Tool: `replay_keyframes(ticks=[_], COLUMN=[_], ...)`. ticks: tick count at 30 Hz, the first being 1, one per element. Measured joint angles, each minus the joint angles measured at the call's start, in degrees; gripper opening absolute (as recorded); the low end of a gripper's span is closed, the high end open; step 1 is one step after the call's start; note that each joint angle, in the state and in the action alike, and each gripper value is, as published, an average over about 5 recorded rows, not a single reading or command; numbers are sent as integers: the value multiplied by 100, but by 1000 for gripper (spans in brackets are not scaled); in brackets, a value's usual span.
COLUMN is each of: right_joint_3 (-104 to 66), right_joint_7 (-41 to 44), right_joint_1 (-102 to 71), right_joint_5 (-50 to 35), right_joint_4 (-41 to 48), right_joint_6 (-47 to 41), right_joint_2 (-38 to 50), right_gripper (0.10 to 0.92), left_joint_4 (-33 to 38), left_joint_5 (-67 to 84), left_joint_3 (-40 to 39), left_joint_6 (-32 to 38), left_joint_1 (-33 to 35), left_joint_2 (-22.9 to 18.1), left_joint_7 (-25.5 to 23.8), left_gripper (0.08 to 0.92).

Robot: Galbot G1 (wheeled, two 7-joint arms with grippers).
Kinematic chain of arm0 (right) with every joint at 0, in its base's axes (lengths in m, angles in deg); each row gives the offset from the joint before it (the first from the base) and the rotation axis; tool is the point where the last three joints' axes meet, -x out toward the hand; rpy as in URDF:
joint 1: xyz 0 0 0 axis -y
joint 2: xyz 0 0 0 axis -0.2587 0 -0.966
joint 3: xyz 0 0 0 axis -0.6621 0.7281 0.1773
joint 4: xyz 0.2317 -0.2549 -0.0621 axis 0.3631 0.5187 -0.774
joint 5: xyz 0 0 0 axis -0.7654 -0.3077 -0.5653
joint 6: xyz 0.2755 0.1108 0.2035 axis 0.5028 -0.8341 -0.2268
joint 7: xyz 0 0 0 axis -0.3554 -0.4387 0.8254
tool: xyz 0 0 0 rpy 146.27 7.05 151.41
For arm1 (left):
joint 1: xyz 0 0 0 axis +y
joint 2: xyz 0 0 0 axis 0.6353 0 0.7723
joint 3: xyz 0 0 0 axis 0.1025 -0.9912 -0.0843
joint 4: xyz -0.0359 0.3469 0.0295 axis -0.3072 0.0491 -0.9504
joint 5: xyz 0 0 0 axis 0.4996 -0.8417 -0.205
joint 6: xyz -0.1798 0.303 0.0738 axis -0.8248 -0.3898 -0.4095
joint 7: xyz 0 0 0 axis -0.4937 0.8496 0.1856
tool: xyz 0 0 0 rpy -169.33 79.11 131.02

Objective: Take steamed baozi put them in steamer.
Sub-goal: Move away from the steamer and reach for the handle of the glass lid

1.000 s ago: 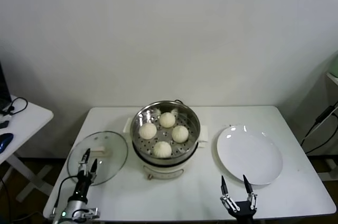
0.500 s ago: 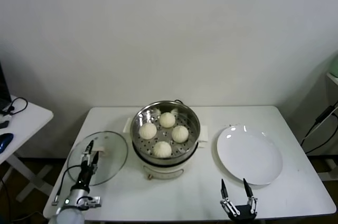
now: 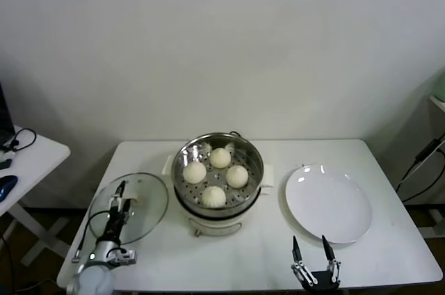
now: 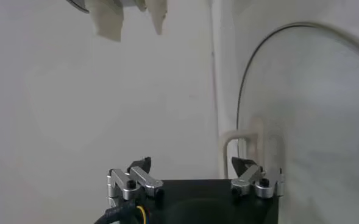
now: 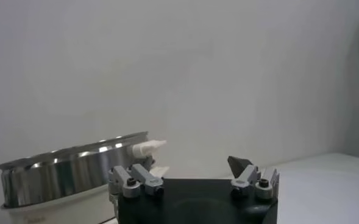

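Note:
The steamer [image 3: 182, 179], a shiny steel basket on a cream-white pot base, stands mid-table. Four steamed baozi lie on its perforated floor: one at the left [image 3: 195, 172], one at the back [image 3: 220, 158], one at the right [image 3: 237, 175], one at the front [image 3: 213, 196]. My left gripper [image 3: 120, 194] is open and empty, low over the near-left part of the glass lid [image 3: 142, 201]; its wrist view [image 4: 190, 163] shows the lid [image 4: 307, 109] beside it. My right gripper [image 3: 309, 245] is open and empty at the table's front edge, below the plate; its wrist view [image 5: 191, 163] shows the steamer wall [image 5: 69, 161].
A flat white plate [image 3: 328, 203] lies bare to the right of the steamer. The glass lid lies flat on the table's left side, its handle [image 4: 252, 140] near my left gripper. A small side table [image 3: 28, 163] with cables stands at the far left.
My left gripper has shifted a little farther over the lid and turned edge-on to the head camera. My right gripper has barely moved. The baozi have not moved.

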Motion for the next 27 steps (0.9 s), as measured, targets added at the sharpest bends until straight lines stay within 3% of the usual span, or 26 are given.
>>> replay_keyframes(ticks=[7,27], right_joint_3=[3,1], right_joint_7=[-5,-25], right_joint_1=[-42,-69], right_joint_5=[2,-10], right_joint_4=[-40,-92], right_joint_6=[1,37], right_joint_2=[1,-14], right_gripper=[823,823], left_joint_4=[-89,-338], left_joint_5=[11,27], left_joint_3=[-42,60], left_joint_6=[-115,-98], left_joint_1=[-95,-150], left_joint_2=[12,-28], left_joint_7=[-73,-97], left_gripper=[789,216])
